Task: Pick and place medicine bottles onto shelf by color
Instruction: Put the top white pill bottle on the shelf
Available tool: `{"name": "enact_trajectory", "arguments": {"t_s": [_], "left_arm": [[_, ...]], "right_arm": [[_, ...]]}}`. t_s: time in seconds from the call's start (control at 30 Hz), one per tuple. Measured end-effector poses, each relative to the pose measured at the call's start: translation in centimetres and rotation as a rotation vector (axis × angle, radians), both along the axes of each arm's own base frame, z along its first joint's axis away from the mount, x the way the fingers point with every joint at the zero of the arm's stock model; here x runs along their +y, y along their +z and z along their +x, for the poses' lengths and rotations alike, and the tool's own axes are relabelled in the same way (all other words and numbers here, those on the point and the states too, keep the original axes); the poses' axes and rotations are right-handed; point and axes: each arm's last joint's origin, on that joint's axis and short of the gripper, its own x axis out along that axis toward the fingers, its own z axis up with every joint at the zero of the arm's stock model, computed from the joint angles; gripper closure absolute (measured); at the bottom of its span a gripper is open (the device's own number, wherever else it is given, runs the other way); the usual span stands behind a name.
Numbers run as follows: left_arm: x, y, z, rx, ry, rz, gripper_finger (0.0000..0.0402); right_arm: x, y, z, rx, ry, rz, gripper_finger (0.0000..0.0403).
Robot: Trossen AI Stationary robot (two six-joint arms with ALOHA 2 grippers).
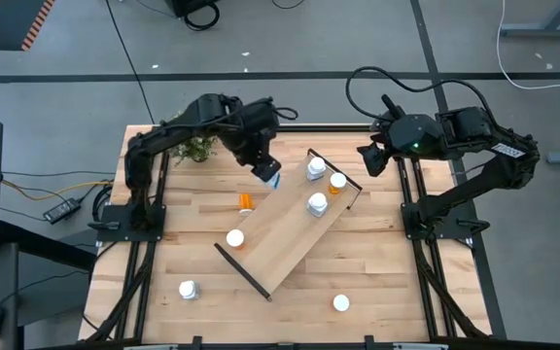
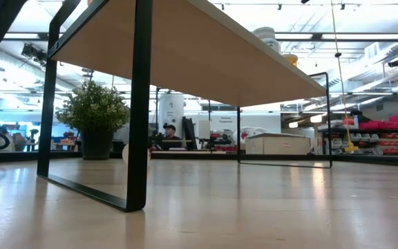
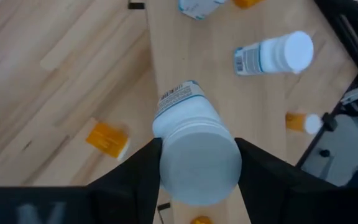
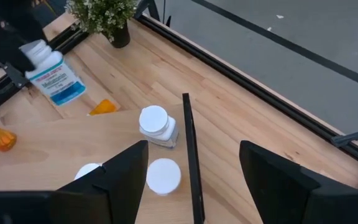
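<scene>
My left gripper [image 1: 268, 175] has its fingers clamped on a white-bodied, white-capped pill bottle [image 3: 194, 146], seemingly above the long light-wood shelf [image 1: 285, 238]. My right gripper [image 1: 369, 158] waits beyond the shelf's far end, fingers wide and empty.

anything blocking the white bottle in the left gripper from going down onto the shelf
Nothing visible does. The left gripper holds the white bottle above the shelf, with bare board under it. The other white bottles stand farther along toward the right-hand end, clear of that spot.
</scene>
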Motion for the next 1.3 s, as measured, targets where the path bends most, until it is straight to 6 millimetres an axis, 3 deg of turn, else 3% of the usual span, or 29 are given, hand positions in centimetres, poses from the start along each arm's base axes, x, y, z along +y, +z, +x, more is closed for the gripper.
{"name": "enact_trajectory", "arguments": {"t_s": [0.37,0.57,0.8,1.3], "left_arm": [[-0.7,-2.1,3.5,-0.039,-0.077,0.063,0.0217],[-0.5,-4.5,5.0,0.045,-0.159,0.101,0.0214],[-0.4,-5.9,6.1,0.072,-0.204,0.118,0.0212],[-1.0,-6.9,7.2,0.073,-0.256,0.164,0.0212]], "right_arm": [[0.0,0.0,0.0,-0.006,-0.004,0.014,0.0144],[0.0,0.0,0.0,-0.009,-0.007,0.029,0.0144],[0.1,-0.1,0.0,-0.006,-0.01,0.038,0.0144],[0.1,-0.1,0.0,-0.007,-0.016,0.046,0.0144]]}}
